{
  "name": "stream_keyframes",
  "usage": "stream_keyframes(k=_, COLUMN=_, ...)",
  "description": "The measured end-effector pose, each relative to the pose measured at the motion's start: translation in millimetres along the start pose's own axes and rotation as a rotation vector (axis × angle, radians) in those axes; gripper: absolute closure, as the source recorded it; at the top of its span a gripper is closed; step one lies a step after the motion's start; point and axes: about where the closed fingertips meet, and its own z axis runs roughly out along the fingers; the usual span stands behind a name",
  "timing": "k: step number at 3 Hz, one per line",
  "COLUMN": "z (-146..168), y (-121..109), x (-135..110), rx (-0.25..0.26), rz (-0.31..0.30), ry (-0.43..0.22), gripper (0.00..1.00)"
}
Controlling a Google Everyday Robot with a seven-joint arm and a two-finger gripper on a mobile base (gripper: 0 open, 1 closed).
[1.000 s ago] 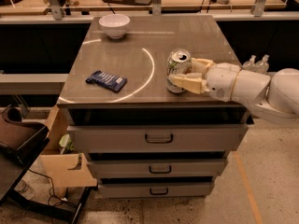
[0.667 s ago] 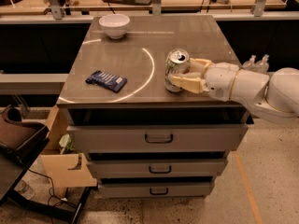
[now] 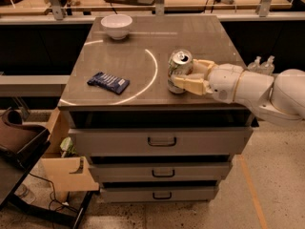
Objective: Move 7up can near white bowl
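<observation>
The 7up can (image 3: 178,68), white and green with a silver top, stands upright near the right front of the grey cabinet top (image 3: 143,46). My gripper (image 3: 183,74) reaches in from the right, its cream fingers (image 3: 189,84) closed around the can's sides. The can is upright. The white bowl (image 3: 116,26) sits at the far left corner of the top, well away from the can.
A flat dark-blue snack packet (image 3: 108,82) lies at the front left of the top. A bright curved light line (image 3: 153,73) crosses the surface. Drawers (image 3: 162,141) are below. A wooden bench runs behind; a cardboard box (image 3: 66,168) and dark chair stand at lower left.
The can and my gripper have shifted slightly left and away from the front edge. The bowl and packet have not moved.
</observation>
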Motion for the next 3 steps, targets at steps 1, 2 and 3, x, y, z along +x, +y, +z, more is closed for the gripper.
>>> stream_keyframes(k=1, z=9, y=-13, x=-16, rx=0.002, rz=-0.014, ry=0.008, gripper=1.0)
stream_keyframes(k=2, z=28, y=-44, x=-42, rx=-0.021, rz=-0.036, ry=0.033, gripper=1.0)
stream_keyframes(k=3, z=57, y=-80, x=-58, rx=-0.051, rz=-0.04, ry=0.081, gripper=1.0)
